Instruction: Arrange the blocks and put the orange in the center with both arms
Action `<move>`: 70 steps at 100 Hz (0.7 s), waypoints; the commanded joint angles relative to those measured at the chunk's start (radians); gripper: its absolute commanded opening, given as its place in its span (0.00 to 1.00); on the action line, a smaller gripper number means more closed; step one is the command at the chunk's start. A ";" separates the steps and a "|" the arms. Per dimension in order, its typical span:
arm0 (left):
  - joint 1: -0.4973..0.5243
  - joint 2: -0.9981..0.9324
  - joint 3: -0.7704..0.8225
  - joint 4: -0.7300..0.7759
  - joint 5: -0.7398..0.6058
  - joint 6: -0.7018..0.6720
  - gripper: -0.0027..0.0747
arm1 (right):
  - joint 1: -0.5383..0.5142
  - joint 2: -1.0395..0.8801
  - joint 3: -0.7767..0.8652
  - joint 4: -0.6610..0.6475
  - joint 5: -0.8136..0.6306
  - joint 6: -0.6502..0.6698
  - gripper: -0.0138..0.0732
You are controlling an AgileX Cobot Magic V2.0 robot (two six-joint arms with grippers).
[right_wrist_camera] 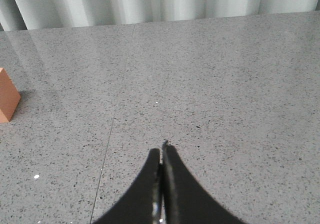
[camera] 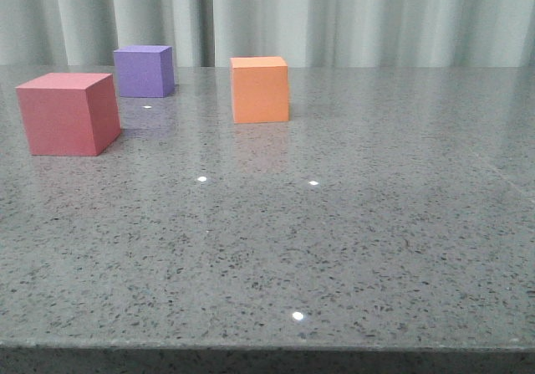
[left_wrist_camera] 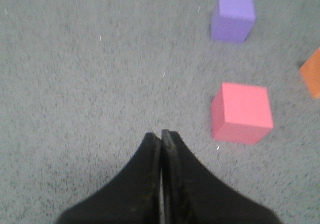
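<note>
No brands or writing showed anywhere, just plain matte cubes on the speckled grey table (camera: pixel 351 248). The orange cube (camera: pixel 260 89) sat toward the back, near the middle, with the purple cube (camera: pixel 144 70) farther left and the pinkish-red cube (camera: pixel 68 113) nearest on the left, all apart from each other. Both arms were out of the front view. The left tool (left_wrist_camera: pixel 161 134) was closed on nothing, same for the right tool (right_wrist_camera: pixel 161 154). The wrist views cut the orange cube off at the edge, and the left one was blurry.
</note>
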 commanded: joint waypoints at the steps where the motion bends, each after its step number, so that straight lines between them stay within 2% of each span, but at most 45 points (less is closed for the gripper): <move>1: -0.009 0.038 -0.034 0.005 -0.032 0.000 0.01 | -0.004 0.001 -0.027 -0.023 -0.078 -0.012 0.08; 16: -0.009 0.096 -0.034 0.023 -0.011 0.000 0.02 | -0.004 0.001 -0.027 -0.023 -0.078 -0.012 0.08; 26: -0.009 0.115 -0.034 0.024 -0.009 0.000 0.10 | -0.004 0.001 -0.027 -0.023 -0.078 -0.012 0.08; 35: -0.009 0.117 -0.034 0.026 -0.009 0.000 0.28 | -0.004 0.001 -0.027 -0.023 -0.078 -0.012 0.08; 47: -0.009 0.117 -0.034 0.028 -0.007 0.026 0.64 | -0.004 0.001 -0.027 -0.023 -0.078 -0.012 0.08; 51: -0.009 0.117 -0.034 0.028 -0.006 0.029 0.82 | -0.004 0.001 -0.027 -0.023 -0.078 -0.012 0.08; 57: -0.009 0.117 -0.034 0.028 -0.006 0.029 0.93 | -0.004 0.001 -0.027 -0.023 -0.078 -0.012 0.08; 61: -0.009 0.117 -0.034 0.028 -0.012 0.029 0.96 | -0.004 0.001 -0.027 -0.023 -0.078 -0.012 0.08; 70: -0.009 0.117 -0.034 0.000 -0.013 0.029 0.92 | -0.004 0.001 -0.027 -0.023 -0.078 -0.012 0.08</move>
